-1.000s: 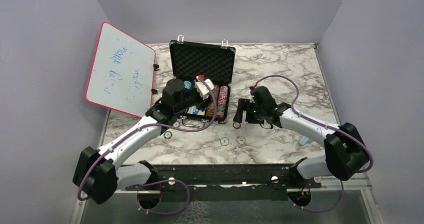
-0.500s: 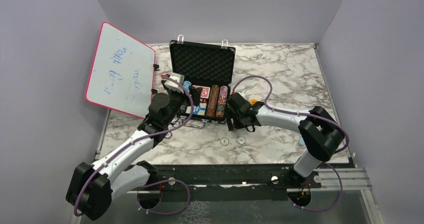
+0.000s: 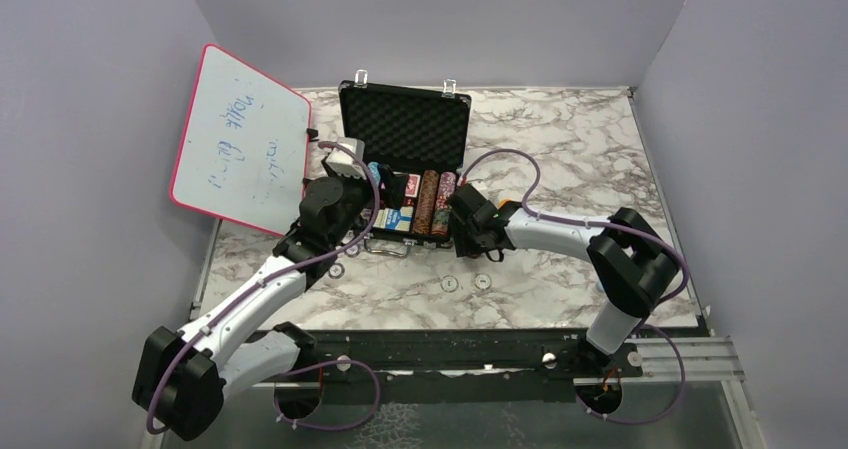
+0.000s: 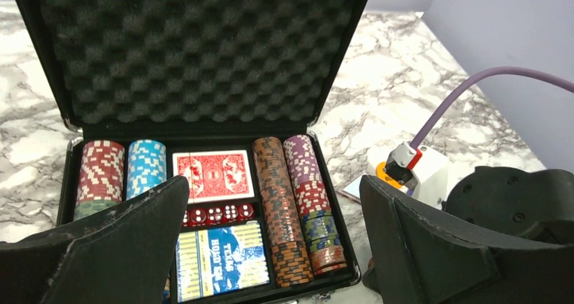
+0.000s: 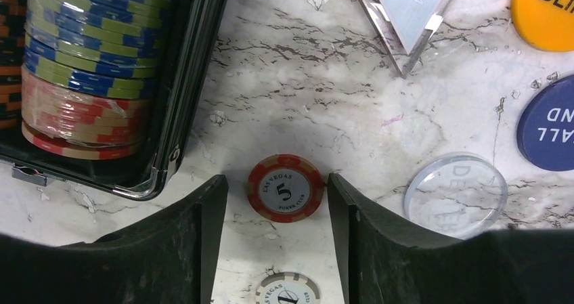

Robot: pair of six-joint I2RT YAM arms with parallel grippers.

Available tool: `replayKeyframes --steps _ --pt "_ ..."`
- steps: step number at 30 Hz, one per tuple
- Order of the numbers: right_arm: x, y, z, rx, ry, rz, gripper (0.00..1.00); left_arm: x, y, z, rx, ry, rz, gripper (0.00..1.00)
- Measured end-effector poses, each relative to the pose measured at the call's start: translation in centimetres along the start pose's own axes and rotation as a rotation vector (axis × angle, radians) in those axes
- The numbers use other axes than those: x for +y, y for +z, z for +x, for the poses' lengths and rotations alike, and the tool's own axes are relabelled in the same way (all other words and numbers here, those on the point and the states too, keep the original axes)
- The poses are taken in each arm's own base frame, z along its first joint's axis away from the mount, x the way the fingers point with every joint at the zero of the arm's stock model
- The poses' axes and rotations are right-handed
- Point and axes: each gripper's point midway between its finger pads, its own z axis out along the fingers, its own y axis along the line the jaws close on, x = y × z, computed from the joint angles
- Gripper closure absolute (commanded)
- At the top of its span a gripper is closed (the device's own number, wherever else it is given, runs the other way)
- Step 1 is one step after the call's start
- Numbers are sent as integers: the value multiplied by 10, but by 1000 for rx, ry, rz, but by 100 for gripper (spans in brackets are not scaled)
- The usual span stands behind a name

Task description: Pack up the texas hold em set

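Overhead, I see the briefcase (image 3: pixel 405 124) lying open at the middle of the marble table (image 3: pixel 570 139), its foam-lined lid upright and a whiteboard (image 3: pixel 240 139) leaning just to its left. My left gripper (image 4: pixel 272 202) hangs at the left side of the case, facing into it; its jaws are spread wide and nothing is between them. Through that wrist camera I count four rows of chips (image 4: pixel 281 209) in the tray, two on each side, with a red deck (image 4: pixel 213 175) at the back of the middle compartment, a line of red dice (image 4: pixel 213 214) in front of it and a blue deck (image 4: pixel 220 260) nearest the front edge. My right gripper (image 5: pixel 277 189) is low over the table at the case's near right corner, jaws apart, one finger on each side of a red chip (image 5: pixel 285 196) marked 5 that lies flat on the marble; I cannot tell whether either finger touches it. A white chip (image 5: pixel 288 292) lies just nearer than the red one. To the right lie a clear disc (image 5: pixel 455 194), a blue button (image 5: pixel 548 124) and an orange button (image 5: pixel 545 13), all flat on the table outside the case.
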Motion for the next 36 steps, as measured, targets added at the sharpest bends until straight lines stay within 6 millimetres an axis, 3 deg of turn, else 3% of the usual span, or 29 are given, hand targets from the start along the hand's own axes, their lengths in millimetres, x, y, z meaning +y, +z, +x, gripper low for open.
replayKeyframes --steps 6,12,23,28,36 --pt "3 1 -3 -11 17 -7 55 3 16 21 158 -40 -48 1" --pt "3 1 -4 -17 34 -3 55 -2 19 45 283 -62 -27 1" --pt "-3 -5 3 -14 48 3 54 -1 12 59 291 -74 -13 2" --pt "-7 -13 6 -16 55 1 53 -4 8 72 308 -69 28 5" --pt "0 -43 -20 -123 125 -66 52 -22 -1 108 384 -125 144 13"
